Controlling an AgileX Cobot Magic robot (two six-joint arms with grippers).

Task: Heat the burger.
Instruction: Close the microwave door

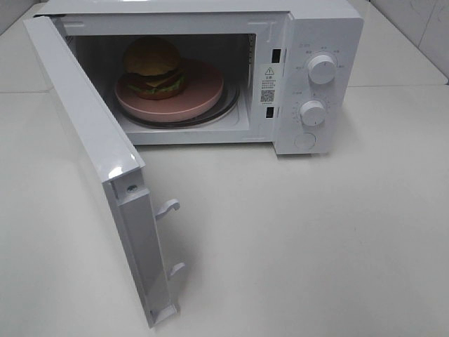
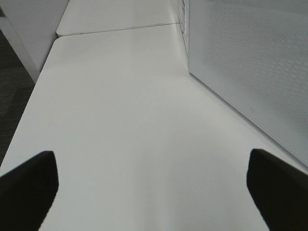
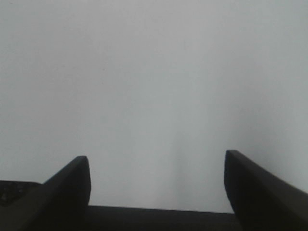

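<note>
Counting first: one microwave (image 1: 337, 42), one burger (image 1: 153, 67), one plate (image 1: 200, 88), two knobs (image 1: 321, 69) (image 1: 312, 112), one round button (image 1: 304, 141) under them, two hooks (image 1: 168, 207) (image 1: 175, 268) on the edge of the door (image 1: 84, 119), and two claws. All stands on two white tables pushed together.

The microwave is the only container. Its door is swung fully open. Inside, a glass ring (image 1: 223, 111) lies on the floor of the chamber, the pink plate lies on it, and the burger sits on the plate, toward the back and off the middle, with its brown bun on top and green and dark layers below. The burger touches only the plate.

The left claw (image 2: 151, 161) is open: its two dark fingers (image 2: 29, 192) stand far apart and nothing is between them. It hangs over bare table. The door, with its dotted window panel, stands just beside one finger and runs on ahead of the claw; claw and door do not touch.

The right claw (image 3: 156, 159) is open too, its fingers (image 3: 72, 183) apart with nothing between them. Ahead of it is only a plain pale surface.

Neither claw appears in the high view, and the burger appears in neither wrist view. So the burger lies well apart from both claws, inside the chamber. For the left claw it is somewhere past the open door; for the right claw I cannot tell the direction.
</note>
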